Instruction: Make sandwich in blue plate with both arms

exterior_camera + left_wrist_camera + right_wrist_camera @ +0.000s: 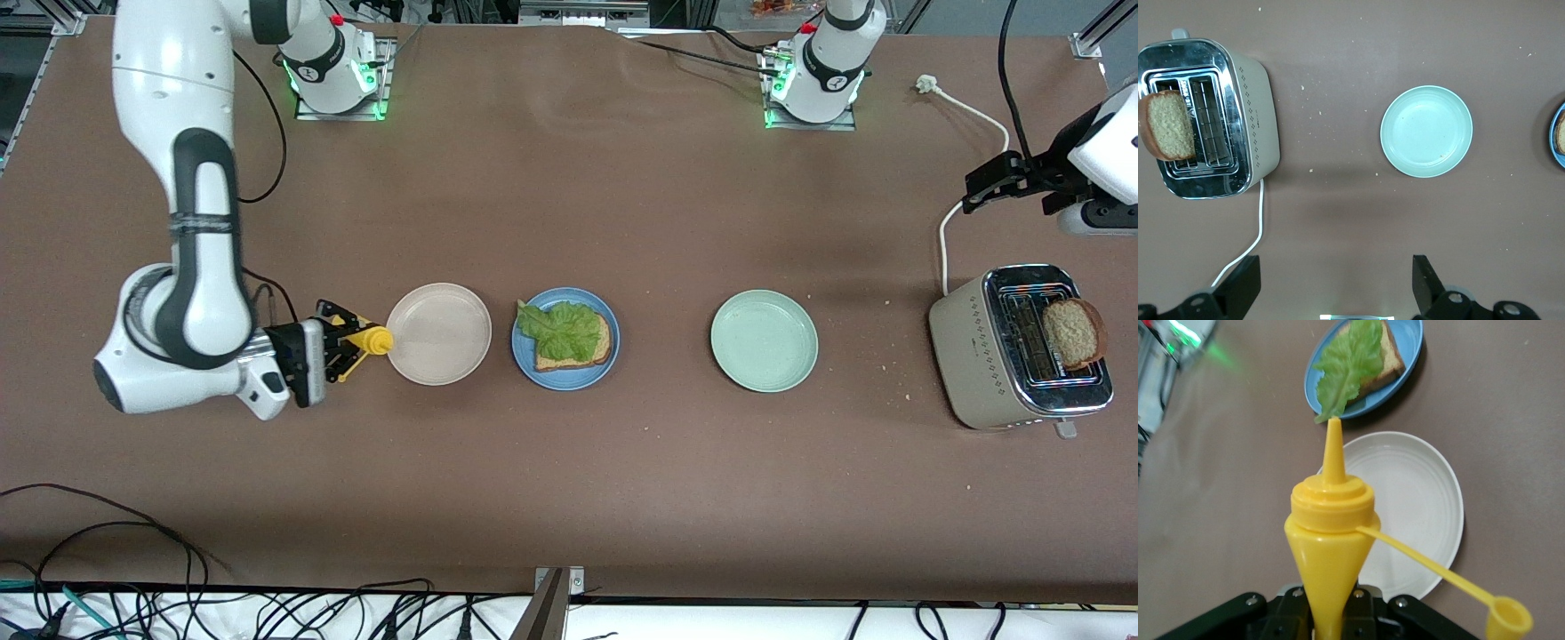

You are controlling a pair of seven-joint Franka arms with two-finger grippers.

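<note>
The right gripper (342, 349) pinches a yellow squeeze bottle (1331, 540) beside the beige plate (439, 333); the soft bottle needs a gentle mid-body squeeze. The lettuce-topped bread (573, 336) lies on the blue plate (565, 338). The left gripper (1335, 283), spread, waits above the table near the toaster (1018, 347), whose bread slice (1073, 333) is light and crumbly, best taken by its edges.

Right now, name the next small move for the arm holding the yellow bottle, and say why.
Probably carry the right end effector and its yellow squeeze bottle over the blue plate. The bottle's cap hangs open, its nozzle already points that way, and the lettuce on the bread slice is still uncovered.
</note>
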